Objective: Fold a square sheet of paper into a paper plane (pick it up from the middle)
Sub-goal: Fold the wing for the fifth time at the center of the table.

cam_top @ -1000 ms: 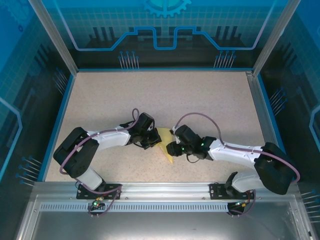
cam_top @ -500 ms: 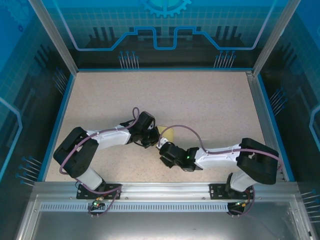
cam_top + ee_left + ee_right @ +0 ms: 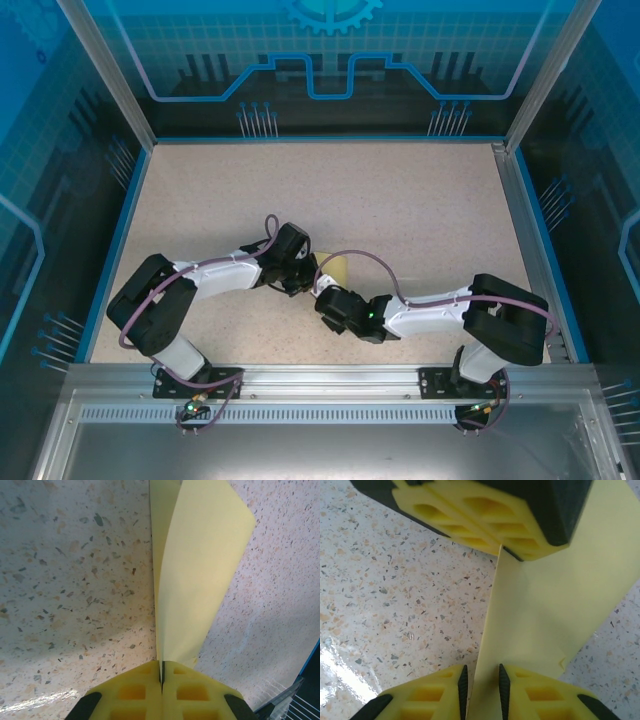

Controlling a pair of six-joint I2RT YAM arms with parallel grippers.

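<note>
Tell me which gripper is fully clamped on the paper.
The left gripper: its pads are pressed together on the paper. The right gripper has its fingers apart, with the paper passing through the gap.

A robot lab cell: aluminium frame [image 3: 109, 75], blue printed panels [image 3: 420, 50], speckled tabletop [image 3: 400, 200].

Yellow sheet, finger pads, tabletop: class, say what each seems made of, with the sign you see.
Yellow sheet: thin matte paper, likely; it holds a sharp crease.
Left gripper's finger pads: matte yellow with moulded square pockets, perhaps soft plastic or rubber.
Tabletop: speckled, slightly glossy with glare; stone-look laminate or composite.
</note>
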